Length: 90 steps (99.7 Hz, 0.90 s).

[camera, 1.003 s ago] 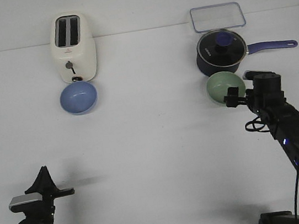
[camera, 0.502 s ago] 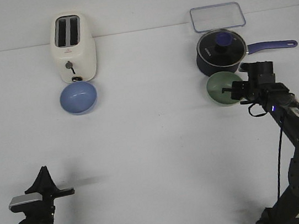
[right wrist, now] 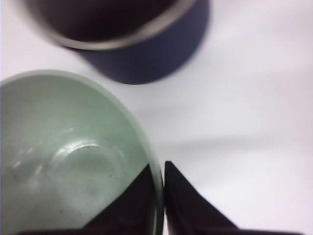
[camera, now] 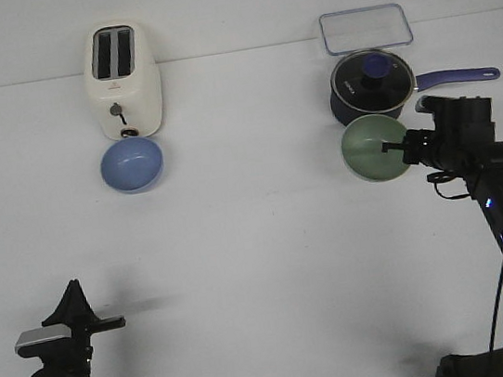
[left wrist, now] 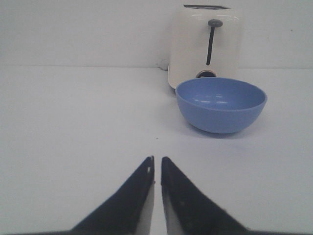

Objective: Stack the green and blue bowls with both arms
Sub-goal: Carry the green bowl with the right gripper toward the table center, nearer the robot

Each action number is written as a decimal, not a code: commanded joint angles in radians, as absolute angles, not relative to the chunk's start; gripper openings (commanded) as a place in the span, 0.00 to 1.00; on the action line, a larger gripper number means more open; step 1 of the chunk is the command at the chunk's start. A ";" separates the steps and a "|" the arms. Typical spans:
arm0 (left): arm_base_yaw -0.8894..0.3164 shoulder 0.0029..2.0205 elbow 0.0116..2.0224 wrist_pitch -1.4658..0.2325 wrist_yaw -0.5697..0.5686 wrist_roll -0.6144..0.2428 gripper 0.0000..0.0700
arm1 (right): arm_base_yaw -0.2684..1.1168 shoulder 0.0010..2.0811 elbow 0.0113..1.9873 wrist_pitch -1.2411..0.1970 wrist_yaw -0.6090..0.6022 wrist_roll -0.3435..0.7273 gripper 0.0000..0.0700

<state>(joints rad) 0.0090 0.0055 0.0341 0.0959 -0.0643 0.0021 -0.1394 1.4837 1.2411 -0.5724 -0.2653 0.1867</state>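
The green bowl (camera: 374,148) is tilted and lifted just in front of the navy saucepan (camera: 369,88). My right gripper (camera: 397,145) is shut on its right rim; in the right wrist view one finger is inside the green bowl (right wrist: 68,156) and one outside, the right gripper (right wrist: 160,169) pinching the rim. The blue bowl (camera: 132,164) sits on the table in front of the toaster (camera: 123,79); it also shows in the left wrist view (left wrist: 221,104). My left gripper (left wrist: 157,161) is shut and empty, low at the front left (camera: 111,323), far from the blue bowl.
The saucepan with its glass lid and blue handle (camera: 457,78) stands right behind the green bowl and shows in the right wrist view (right wrist: 142,44). A clear rectangular lid (camera: 366,28) lies at the back right. The toaster shows in the left wrist view (left wrist: 205,44).
My right gripper closed on the green bowl's rim and has lifted and tilted it, the arm's wrist shifting right. The left arm and the blue bowl have not moved.
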 commanded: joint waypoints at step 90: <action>0.010 0.004 0.016 0.107 -0.059 -0.325 0.02 | 0.571 1.307 0.830 -0.412 -0.179 0.344 0.00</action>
